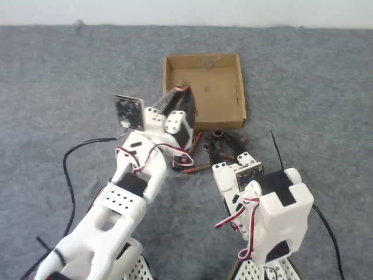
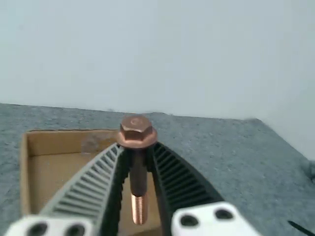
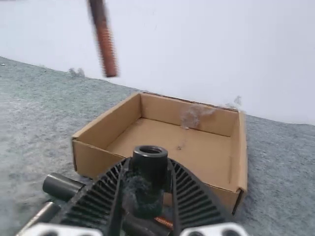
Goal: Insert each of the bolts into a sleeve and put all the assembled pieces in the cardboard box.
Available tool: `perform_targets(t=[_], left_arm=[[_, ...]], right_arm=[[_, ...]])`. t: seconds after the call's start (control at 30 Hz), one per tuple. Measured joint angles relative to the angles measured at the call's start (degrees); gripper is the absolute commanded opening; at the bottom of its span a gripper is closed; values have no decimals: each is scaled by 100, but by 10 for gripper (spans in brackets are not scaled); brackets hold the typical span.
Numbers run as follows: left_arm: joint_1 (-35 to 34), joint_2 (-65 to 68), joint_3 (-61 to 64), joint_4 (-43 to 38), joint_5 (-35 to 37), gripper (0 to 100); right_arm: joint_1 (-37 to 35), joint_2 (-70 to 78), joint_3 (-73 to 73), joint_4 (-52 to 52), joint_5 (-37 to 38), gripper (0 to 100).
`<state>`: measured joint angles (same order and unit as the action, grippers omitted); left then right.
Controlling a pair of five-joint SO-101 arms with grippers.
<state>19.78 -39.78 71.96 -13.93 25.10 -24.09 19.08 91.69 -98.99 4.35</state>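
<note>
My left gripper (image 2: pixel 138 150) is shut on a copper bolt (image 2: pixel 137 133) that hangs upright, hex head up and thread down. In the high view this bolt (image 1: pixel 182 88) is at the front left of the cardboard box (image 1: pixel 228 92), with the left gripper (image 1: pixel 181 99) just beneath its head. My right gripper (image 3: pixel 148 167) is shut on a black sleeve (image 3: pixel 149 162) standing upright with its bore facing up, just in front of the box (image 3: pixel 209 150). The left arm's bolt (image 3: pixel 104 42) hangs above and to one side of that sleeve. From above, the sleeve (image 1: pixel 220 136) sits in the right gripper (image 1: pixel 221 142).
Loose bolts and sleeves (image 1: pixel 195 160) lie on the grey mat between the two arms, in front of the box. One spare black sleeve (image 3: pixel 61 186) lies on its side beside my right gripper. A black cable (image 1: pixel 70 175) runs along the left.
</note>
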Motion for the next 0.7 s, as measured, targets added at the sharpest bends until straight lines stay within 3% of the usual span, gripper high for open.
perform_targets(t=[0.27, 0.53, 0.7], left_arm=[[158, 0, -668, 1319, 26, 11], [176, 26, -1011, 1415, 26, 11], [176, 712, -1424, 1424, 26, 11]], right_arm=[[-141, 0, 0, 0, 0, 6], [-141, 0, 0, 0, 0, 6], [-141, 0, 0, 0, 0, 6]])
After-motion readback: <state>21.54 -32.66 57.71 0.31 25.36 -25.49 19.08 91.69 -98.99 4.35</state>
